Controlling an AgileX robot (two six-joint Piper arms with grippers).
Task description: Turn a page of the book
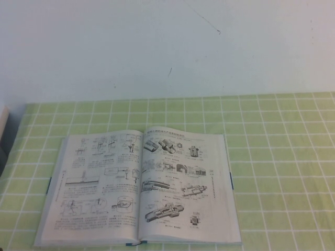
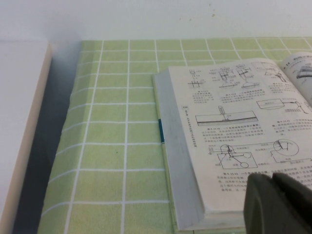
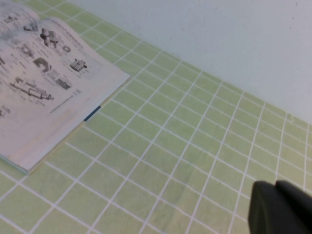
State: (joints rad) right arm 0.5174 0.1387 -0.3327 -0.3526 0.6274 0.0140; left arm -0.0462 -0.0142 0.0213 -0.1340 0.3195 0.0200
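From the high view, you see the big thick book (image 1: pixel 138 188) with grey-white pages and a thin teal-blue cover edge. It lies open and flat in the lower middle of the frame, on the green checked tablecloth (image 1: pixel 282 157). Its long side runs left to right, and its spine runs from the near edge toward the white wall (image 1: pixel 157 42). The thin white page with the dark machine drawings (image 1: pixel 183 183) is the right-hand leaf. No arm shows here.

In the left wrist view, the dark left gripper (image 2: pixel 278 204) sits at the lower right corner, in front of the book's near edge and well above the table. You cannot tell how its fingers stand.

In the right wrist view, the dark right gripper (image 3: pixel 280 207) is at the lower right corner, over bare cloth and well apart from the book in the upper left. Its fingers cannot be told either.

It looks like the turn is not started. Next, you likely need to bring the right gripper to the page's outer edge, lift it gently, and sweep it over the spine.
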